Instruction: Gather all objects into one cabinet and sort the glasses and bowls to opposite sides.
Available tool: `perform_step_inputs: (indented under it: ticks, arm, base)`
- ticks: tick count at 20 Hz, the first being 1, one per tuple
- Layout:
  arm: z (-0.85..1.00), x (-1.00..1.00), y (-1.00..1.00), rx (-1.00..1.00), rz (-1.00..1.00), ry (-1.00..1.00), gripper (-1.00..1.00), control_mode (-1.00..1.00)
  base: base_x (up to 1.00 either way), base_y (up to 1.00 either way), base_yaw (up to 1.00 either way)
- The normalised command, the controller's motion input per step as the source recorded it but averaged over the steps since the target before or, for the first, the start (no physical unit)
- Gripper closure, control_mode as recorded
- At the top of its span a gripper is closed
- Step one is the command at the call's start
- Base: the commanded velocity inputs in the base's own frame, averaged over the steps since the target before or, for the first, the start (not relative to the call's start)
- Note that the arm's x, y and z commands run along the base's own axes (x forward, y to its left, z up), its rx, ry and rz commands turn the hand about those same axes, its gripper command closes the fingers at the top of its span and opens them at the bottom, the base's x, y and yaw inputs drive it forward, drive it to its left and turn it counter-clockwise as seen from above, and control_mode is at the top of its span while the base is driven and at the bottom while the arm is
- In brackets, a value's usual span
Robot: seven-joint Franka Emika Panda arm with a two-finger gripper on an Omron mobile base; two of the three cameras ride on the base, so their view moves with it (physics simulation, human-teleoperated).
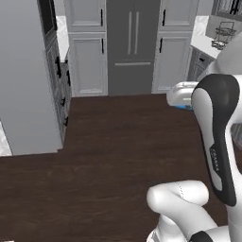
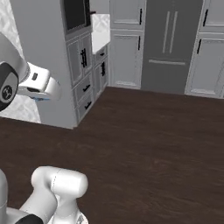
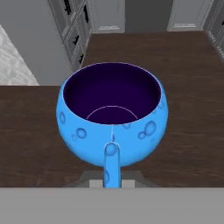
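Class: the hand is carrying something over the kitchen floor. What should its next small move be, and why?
Probably keep the hand shut on the blue mug and carry on toward the shelf. The mug hangs in the grip above bare dark floor, with no shelf board in sight, so letting go here would drop it.

Two cameras ride behind the white arm (image 1: 215, 142), high up, looking forward and down across a dark wooden floor (image 1: 118, 142) toward grey cabinets (image 1: 87, 64) and a tall grey fridge (image 1: 132, 42) at twelve o'clock. Both share that floor and fridge. The left view has the arm at four o'clock, the right at eight. The hand camera sits very close above a blue mug (image 3: 112, 113), facing the same floor.
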Motion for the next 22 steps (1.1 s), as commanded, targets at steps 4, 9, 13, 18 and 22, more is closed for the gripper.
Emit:
perform_step_inputs:
  ticks: [4,9,13,18,22]
  arm:
    - [0.00,0.00,0.00,0.00,0.00,0.00,1.00,1.00]
    - [0.00,0.00,0.00,0.00,0.00,0.00,1.00,1.00]
    - [0.00,0.00,0.00,0.00,0.00,0.00,1.00,1.00]
    - [0.00,0.00,0.00,0.00,0.00,0.00,1.00,1.00]
    - [0.00,0.00,0.00,0.00,0.00,0.00,1.00,1.00]
  base:
    - [1.00,0.22,-0.24]
    - [1.00,0.00,-0.18]
    - [1.00,0.06,-0.14]
    - [1.00,0.23,-0.13]
    - [1.00,0.17,-0.01]
